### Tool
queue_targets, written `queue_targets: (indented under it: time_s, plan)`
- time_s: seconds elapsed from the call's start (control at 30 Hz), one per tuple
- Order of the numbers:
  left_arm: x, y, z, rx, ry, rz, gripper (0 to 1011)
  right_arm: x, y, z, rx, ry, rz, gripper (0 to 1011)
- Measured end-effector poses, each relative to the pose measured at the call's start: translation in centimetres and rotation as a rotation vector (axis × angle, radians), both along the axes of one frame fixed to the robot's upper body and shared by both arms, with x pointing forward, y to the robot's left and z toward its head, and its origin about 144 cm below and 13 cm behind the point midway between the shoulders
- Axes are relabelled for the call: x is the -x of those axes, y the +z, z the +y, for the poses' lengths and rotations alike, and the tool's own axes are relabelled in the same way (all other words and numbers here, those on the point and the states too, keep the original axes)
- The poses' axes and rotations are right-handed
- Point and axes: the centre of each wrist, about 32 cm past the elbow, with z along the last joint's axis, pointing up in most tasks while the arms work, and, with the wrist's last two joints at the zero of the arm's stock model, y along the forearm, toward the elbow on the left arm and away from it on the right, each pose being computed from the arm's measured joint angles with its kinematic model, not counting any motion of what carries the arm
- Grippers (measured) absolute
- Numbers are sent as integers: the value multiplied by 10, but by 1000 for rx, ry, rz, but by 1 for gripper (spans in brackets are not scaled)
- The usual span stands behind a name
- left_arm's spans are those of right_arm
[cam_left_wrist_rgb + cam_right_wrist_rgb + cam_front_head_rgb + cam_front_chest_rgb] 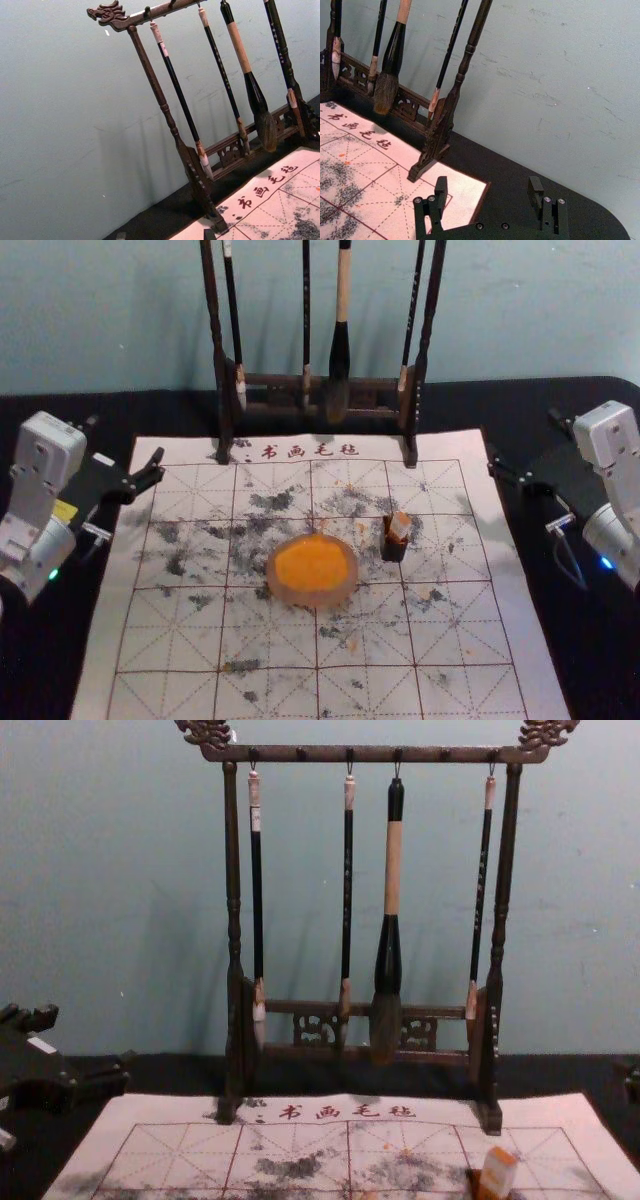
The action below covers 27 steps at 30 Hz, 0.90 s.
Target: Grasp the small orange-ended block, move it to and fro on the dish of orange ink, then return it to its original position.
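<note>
Head view shows dish (313, 596) between left gripper (126, 437) and right gripper (522, 434)

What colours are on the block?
The block is whitish with an orange upper end, clearest in the chest view.

This looks like a writing-and-painting corner, set out as a robot work station; whether it belongs to a lab, a school or a home cannot be told. The sign of the craft is the wooden brush rack (375, 754), hung with four brushes (393, 870). Behind the rack is a plain pale blue-green wall (520, 310); beneath it, a dark tabletop (480, 405). In front of the rack lies a gridded practice mat (170, 640) with red Chinese characters and black smudges, bearing a dish of orange ink (315, 598). Robot arms flank the mat, forward of the rack.
</note>
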Motion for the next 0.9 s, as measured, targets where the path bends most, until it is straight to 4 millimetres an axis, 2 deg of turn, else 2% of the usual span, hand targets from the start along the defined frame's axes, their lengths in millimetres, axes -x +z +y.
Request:
queue_targets:
  time_s: [0.9]
  plan:
    - [0, 0, 0, 0, 0, 0, 1001, 0, 0, 0, 0, 0, 0, 1002]
